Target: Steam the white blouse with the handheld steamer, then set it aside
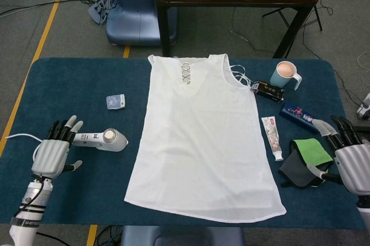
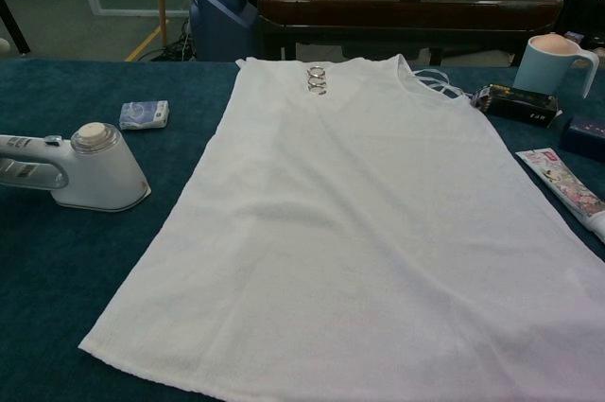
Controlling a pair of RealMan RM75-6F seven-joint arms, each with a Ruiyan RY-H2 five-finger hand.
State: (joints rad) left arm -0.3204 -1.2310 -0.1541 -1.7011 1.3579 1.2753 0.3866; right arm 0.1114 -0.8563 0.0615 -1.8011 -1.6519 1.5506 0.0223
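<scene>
In the head view's lower left, the left robot hand (image 1: 52, 156), fingers spread and empty, sits just left of the handheld steamer (image 1: 106, 139), whose long axis runs left-right toward the white blouse (image 1: 205, 136) flat mid-frame; the right robot hand (image 1: 351, 162), also spread and empty, lies far right.

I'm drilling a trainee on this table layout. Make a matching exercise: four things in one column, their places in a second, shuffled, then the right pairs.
Things:
1. steamer
2. mug
3. blouse
4. green cloth

Places:
A. spread flat in the middle of the table
B. far right part of the table, beyond the black box
C. at the left hand's fingertips
D. near right, by the right hand

Pairs: 1-C, 2-B, 3-A, 4-D
</scene>
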